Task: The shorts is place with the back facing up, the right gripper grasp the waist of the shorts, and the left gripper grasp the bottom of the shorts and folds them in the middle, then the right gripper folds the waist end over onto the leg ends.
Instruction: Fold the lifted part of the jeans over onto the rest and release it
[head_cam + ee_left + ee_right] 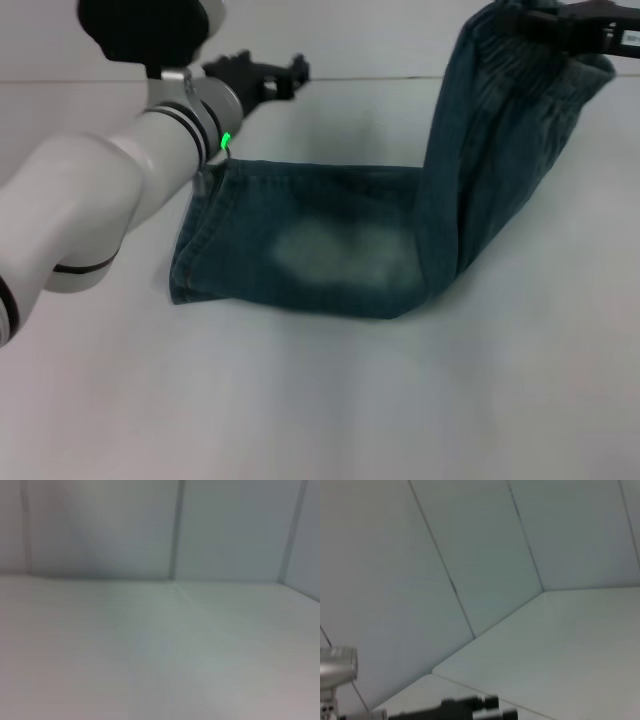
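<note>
The shorts (340, 250) are faded blue denim, doubled lengthwise, and mostly lie flat on the table in the head view. The leg ends (195, 240) rest at the left. The waist of the shorts (500, 40) is lifted high at the top right, where my right gripper (548, 22) is shut on it. The cloth hangs from there down to the table. My left gripper (262, 75) hovers open beyond the far corner of the leg ends, holding nothing. It also shows in the right wrist view as the left gripper (485, 707).
A white table (320, 400) lies under everything, with a pale panelled wall (175, 530) behind it. My left arm's white forearm (90, 200) covers the table's left side. The left wrist view shows only bare table and wall.
</note>
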You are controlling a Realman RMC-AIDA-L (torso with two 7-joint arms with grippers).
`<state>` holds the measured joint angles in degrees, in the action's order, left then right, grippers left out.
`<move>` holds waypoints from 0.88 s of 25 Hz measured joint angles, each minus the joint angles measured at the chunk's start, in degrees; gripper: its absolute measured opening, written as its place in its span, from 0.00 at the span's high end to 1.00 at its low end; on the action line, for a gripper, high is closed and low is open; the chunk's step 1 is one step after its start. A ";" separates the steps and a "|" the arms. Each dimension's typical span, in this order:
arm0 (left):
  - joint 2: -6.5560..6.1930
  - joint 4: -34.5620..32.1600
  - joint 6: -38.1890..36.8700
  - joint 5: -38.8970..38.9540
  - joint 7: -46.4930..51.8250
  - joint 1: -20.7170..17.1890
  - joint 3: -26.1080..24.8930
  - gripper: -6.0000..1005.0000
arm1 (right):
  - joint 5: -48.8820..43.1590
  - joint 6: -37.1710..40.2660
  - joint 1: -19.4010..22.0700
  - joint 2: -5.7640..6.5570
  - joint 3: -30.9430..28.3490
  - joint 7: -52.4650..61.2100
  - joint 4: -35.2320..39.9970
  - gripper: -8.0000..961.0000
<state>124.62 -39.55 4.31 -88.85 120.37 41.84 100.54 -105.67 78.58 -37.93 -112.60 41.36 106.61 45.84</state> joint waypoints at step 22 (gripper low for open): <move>-0.21 -4.64 5.84 -1.46 -8.80 0.15 -3.30 0.29 | -12.24 -14.32 -18.81 -6.07 14.53 1.31 -12.91 0.95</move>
<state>124.42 -44.19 10.16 -90.31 111.57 41.99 97.25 -117.91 64.26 -56.74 -118.66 55.89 107.92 32.93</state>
